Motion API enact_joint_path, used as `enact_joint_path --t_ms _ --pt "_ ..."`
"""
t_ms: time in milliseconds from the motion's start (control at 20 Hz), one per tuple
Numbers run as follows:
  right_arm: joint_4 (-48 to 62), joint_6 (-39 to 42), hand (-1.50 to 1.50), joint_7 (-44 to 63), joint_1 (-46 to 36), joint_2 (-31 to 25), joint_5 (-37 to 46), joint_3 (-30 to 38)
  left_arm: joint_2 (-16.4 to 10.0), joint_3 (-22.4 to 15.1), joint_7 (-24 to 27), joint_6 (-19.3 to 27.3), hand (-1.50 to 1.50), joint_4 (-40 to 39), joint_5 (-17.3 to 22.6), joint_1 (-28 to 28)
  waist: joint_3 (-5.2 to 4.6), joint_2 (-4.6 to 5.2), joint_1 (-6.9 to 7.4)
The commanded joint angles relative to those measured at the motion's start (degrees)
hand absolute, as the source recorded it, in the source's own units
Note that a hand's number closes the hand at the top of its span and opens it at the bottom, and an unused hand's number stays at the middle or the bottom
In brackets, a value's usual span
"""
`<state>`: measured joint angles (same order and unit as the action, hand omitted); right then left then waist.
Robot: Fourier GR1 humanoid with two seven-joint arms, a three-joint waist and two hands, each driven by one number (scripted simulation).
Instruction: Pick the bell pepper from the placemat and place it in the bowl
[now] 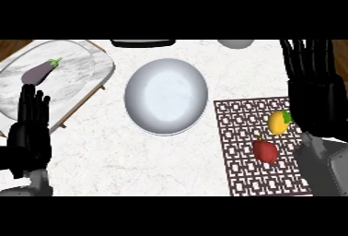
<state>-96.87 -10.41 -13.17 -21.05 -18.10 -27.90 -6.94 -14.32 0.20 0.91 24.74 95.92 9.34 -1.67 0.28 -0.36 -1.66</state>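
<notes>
Bell pepper [265, 151], red, is lying on the patterned placemat [238, 152], untouched. The left hand [28, 133] is resting at the left edge, fingers straight. The right hand [316, 99], fingers straight and spread, is overlapping the placemat's right edge beside a hard-to-identify yellow item [277, 122]. The bowl [166, 97] is sitting farther back.

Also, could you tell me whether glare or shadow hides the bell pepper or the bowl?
Head view: light is even; the bowl shows only a soft sheen, no glare; the red bell pepper sits plainly lit on the placemat, no shadow across it.
</notes>
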Motion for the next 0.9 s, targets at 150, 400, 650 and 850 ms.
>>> enact_joint_path --t_ms 150,400,650,850 --pt "7.3 -4.5 1.50 9.0 9.0 -7.6 17.4 -11.6 -1.1 -6.8 -0.7 -5.7 0.00 -1.4 -2.2 -0.7 -0.62 0.48 -0.07" --pt "13.2 -23.2 -1.50 6.3 14.7 -12.6 34.3 -7.1 -1.6 -8.7 -2.5 -8.3 0.00 -3.2 -1.6 -0.2 -0.61 -0.01 -4.72" --pt "6.7 -40.0 -1.50 -9.9 27.1 4.6 41.3 -15.3 0.8 -11.3 -3.4 -9.1 0.00 -6.5 -2.2 -4.4 -0.25 0.21 -2.02" --pt "-1.0 -49.0 -1.50 -5.7 33.9 4.1 52.2 -18.6 2.3 -13.6 -2.7 -9.7 0.00 -6.9 -3.5 -3.3 -0.43 0.12 -0.11"
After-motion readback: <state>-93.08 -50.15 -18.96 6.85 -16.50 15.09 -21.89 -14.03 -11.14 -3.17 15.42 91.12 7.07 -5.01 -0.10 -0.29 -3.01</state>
